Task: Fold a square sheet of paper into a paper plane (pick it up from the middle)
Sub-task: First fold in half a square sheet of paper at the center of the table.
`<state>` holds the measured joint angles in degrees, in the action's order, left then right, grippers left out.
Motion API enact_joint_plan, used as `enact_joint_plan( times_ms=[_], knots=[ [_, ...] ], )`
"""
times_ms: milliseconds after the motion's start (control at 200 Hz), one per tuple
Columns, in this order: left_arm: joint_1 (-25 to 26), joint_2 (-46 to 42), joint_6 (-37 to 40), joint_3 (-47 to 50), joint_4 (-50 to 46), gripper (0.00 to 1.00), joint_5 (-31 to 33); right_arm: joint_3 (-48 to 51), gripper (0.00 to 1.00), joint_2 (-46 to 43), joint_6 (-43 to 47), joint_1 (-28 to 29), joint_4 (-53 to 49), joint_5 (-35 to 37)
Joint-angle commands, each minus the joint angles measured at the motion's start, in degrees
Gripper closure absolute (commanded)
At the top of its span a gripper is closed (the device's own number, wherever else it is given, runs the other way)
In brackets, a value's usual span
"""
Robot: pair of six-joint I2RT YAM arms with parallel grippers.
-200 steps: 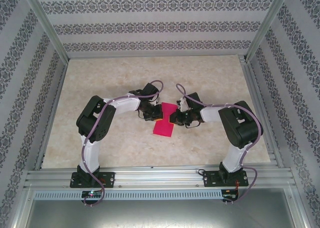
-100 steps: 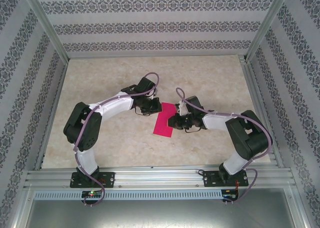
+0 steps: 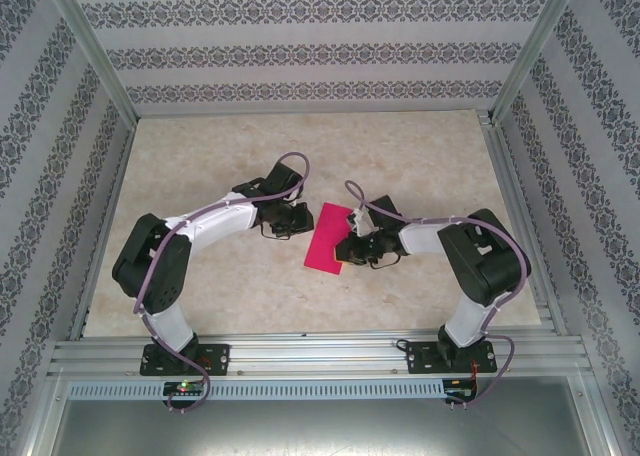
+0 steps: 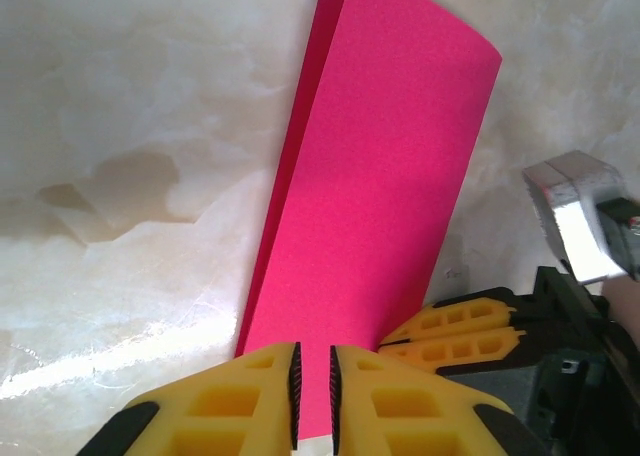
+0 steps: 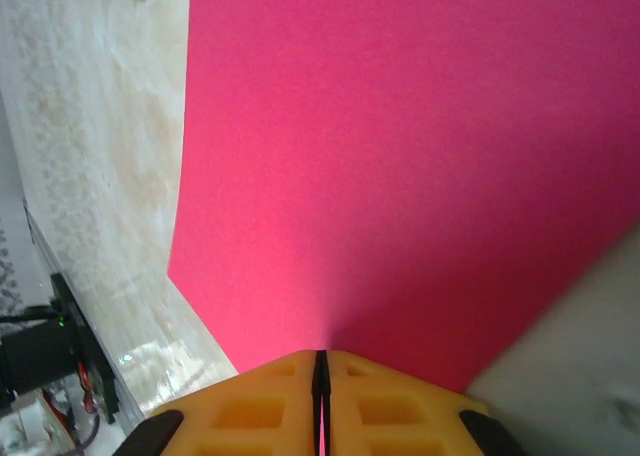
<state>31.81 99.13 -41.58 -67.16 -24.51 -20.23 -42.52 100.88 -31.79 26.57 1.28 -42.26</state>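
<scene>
Here's the thin magenta-pink paper sheet (image 3: 327, 238), folded into a long rectangle. It lies flat in the middle of the beige marbled tabletop (image 3: 200, 156), its length running from 1 o'clock to 7 o'clock. The right gripper (image 3: 347, 250) is at its 4 o'clock edge, yellow fingers closed and pressing on top of the paper. The left gripper (image 3: 297, 219) sits at the sheet's 10 o'clock side, jaws a crack apart, pink showing through the gap.
</scene>
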Motion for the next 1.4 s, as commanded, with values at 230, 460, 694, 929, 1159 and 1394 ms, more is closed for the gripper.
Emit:
enact_joint_plan(
  times_ms=[230, 460, 694, 929, 1159, 1394],
  knots=[
    [-5.08, -0.28, -3.82, 3.62, 5.80, 0.65, -8.98, -7.16, 0.86, -5.57, 7.50, 0.62, -12.85, 5.19],
    [-5.95, 3.50, -1.87, 0.15, 4.83, 0.59, -12.35, -4.05, 0.75, -9.63, -7.30, -2.89, -9.98, 17.88],
    [-5.93, 7.08, -1.38, -1.23, 5.46, 0.49, -15.20, -9.66, 0.73, -3.22, -8.73, -3.32, -9.64, 17.12],
    [-5.96, 9.46, -0.73, -2.18, 5.48, 0.47, -16.55, -12.02, 0.77, 0.20, -7.23, -3.72, -10.24, 17.17],
    [-5.95, 11.62, -0.13, -3.92, 4.91, 0.46, -17.73, -13.28, 0.78, 2.78, -6.03, -3.92, -12.30, 17.44],
    [-5.80, 13.45, 0.78, -5.44, 3.42, 0.46, -18.78, -12.43, 0.77, 2.92, -5.65, -4.15, -11.89, 18.01]
  ],
)
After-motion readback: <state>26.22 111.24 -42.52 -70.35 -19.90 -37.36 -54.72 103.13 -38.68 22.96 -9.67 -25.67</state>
